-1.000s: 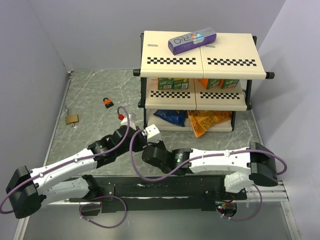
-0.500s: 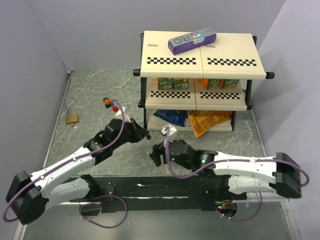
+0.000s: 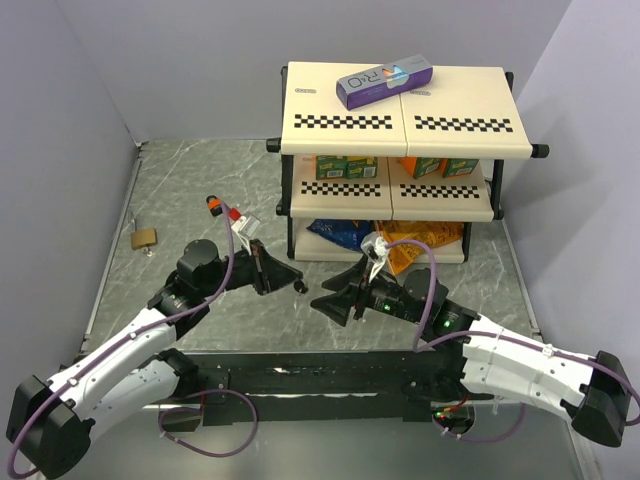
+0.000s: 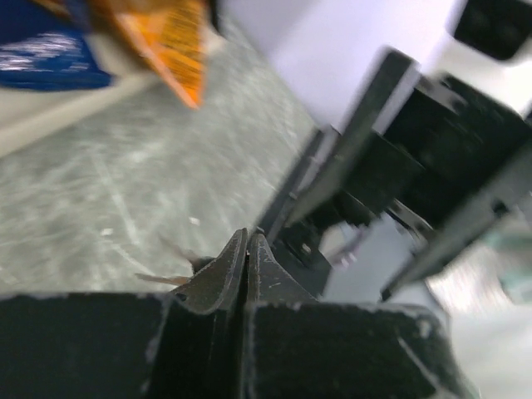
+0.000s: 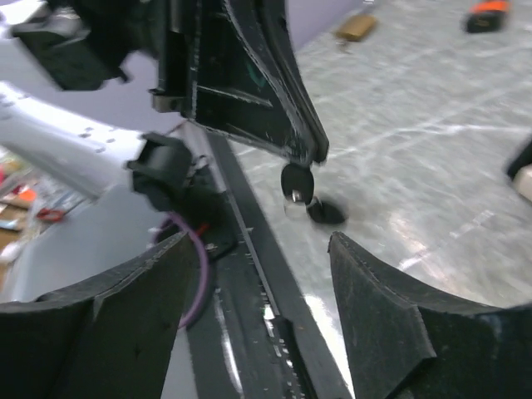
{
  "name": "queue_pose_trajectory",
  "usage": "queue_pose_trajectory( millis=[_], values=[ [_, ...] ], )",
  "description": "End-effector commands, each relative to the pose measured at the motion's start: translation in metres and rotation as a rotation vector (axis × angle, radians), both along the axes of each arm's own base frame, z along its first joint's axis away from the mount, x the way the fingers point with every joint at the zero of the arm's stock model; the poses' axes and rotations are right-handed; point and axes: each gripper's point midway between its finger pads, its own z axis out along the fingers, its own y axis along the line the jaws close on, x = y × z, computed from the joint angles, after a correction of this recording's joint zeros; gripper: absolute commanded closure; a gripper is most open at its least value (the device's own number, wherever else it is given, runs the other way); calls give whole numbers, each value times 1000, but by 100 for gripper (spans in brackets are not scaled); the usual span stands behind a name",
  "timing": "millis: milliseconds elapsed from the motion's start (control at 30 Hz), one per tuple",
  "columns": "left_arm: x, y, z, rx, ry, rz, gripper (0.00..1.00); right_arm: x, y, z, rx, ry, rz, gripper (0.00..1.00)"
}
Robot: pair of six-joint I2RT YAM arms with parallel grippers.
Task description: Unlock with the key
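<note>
Near the left edge of the tabletop (image 3: 180,180) lies a brass padlock (image 3: 143,237). Beyond it, toward the far left corner, sits a small orange-and-black padlock (image 3: 214,205), right beside the left arm's wrist camera in the top view.

Further right, toward the near edge, the left end effector (image 3: 296,285) reaches rightward with its fingers clenched tip to tip. From the right wrist view, the key (image 5: 297,181) hangs below those pinched tips by its small black head, with a glint of silver beneath it. It is held above the tabletop, close to the dark rail (image 5: 249,241) along the near edge. A dark blob just beside and below the key may be its shadow or a second key; the view is too soft to say. The left wrist view is blurred and shows the closed tips and a thin sliver beside them.

Right of that, the right end effector (image 3: 330,310) faces the left one with its fingers (image 5: 391,332) spread wide, grasping nothing. The key sits ahead of its gap, apart from both fingers.

At the far middle of the tabletop stands a checker-trimmed shelf rack (image 3: 400,125). A purple box (image 3: 384,82) lies on top of it, and a blue bag (image 3: 338,233) and an orange bag (image 3: 415,243) sit on its lowest level.
</note>
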Motion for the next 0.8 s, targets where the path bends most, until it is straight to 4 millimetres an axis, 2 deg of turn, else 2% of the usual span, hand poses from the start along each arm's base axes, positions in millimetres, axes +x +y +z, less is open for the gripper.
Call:
queue_pose_trajectory(
  millis=[0,600,767],
  values=[
    [-31,-7,31,-83,-138,-204,99,-15,10,27,92,-35,117,28],
    [-46,-5,35,-114,-156,-258,99,-10,31,32,145,-22,157,41],
    [-46,-5,35,-118,-158,-264,99,-11,36,30,155,-12,177,48]
  ],
)
